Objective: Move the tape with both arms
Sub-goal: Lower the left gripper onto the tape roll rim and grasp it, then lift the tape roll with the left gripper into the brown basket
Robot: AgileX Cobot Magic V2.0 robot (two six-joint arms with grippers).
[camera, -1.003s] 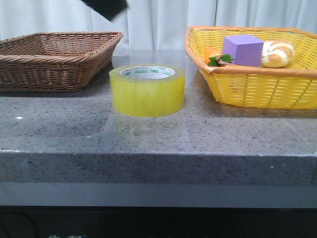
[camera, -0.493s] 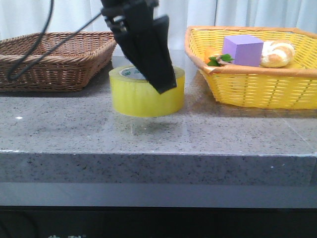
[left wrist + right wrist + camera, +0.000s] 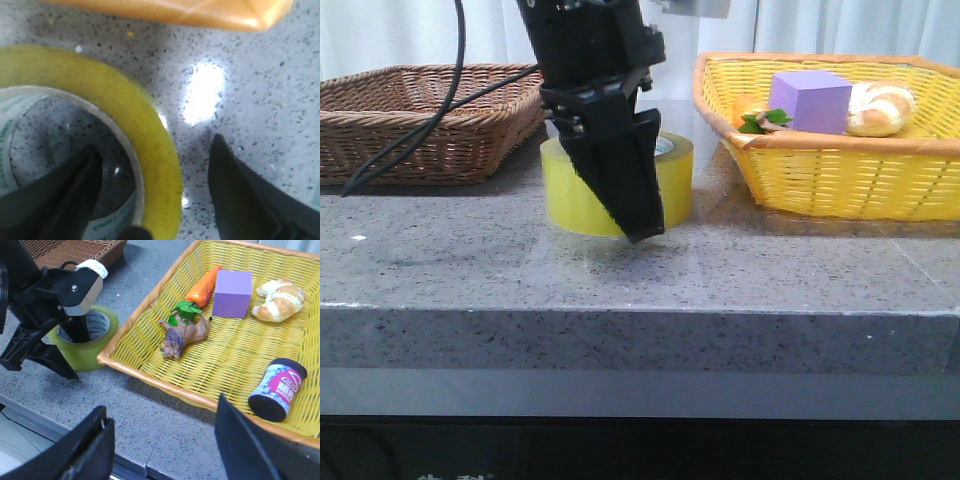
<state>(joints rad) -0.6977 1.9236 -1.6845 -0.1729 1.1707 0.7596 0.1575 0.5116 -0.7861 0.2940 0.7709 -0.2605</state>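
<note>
L arm (image 3: pixel 595 90) lower; grey speckled table (image 3: pixel 470 270)

Purple cube (image 3: pixel 809 101) in yellow basket (image 3: pixel 840 175)

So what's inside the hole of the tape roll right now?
One finger of the left gripper sits inside the tape core, the other outside its wall. Bare speckled table shows through the hole. The finger covers the rest.

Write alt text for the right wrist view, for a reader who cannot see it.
The left end effector straddles the wall of the yellow tape on the grey table. Beside it, a yellow basket holds a purple cube, bread roll, toy carrot, toy animal and a can. The right end effector's open fingers frame the foreground.
</note>
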